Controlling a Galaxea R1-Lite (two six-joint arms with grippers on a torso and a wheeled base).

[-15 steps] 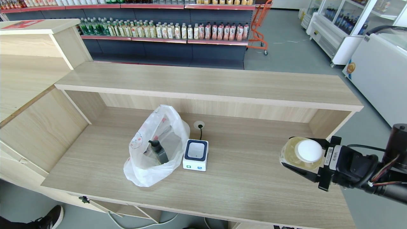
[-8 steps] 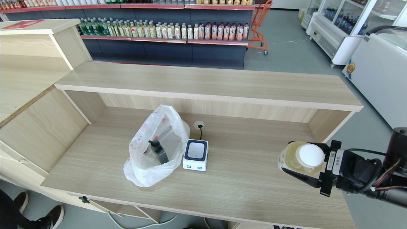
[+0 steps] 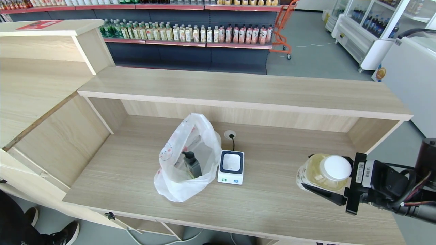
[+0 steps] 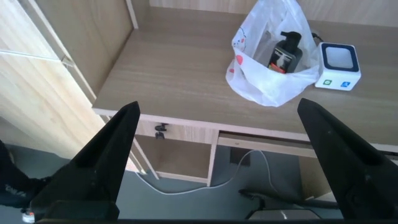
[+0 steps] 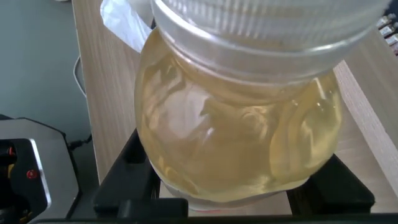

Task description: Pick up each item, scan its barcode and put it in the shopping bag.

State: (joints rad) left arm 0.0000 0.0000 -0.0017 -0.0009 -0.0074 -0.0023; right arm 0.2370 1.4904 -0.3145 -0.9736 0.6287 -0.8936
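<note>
Item in hand: your right fingers (image 3: 323, 193) are clamping a jar (image 3: 325, 170) of pale yellow liquid with a white lid, and are holding it lid uppermost over the right end of the desk (image 3: 272, 207), well apart from the scanner (image 3: 231, 162). Item bagged: a dark pump bottle (image 3: 192, 165) is standing inside the white shopping bag (image 3: 170, 170), which is sitting open just beside the scanner, on its left. Spare arm: your left fingers (image 4: 112, 155) are hanging spread wide, gripping nothing, off the desk's front left corner. Progress, as a judgement: one item is looking finished, while the jar is awaiting both scan and bagging. You are facing a carry leftward to the scanner window, barcode turned towards it, then a lowering into the bag's mouth.
</note>
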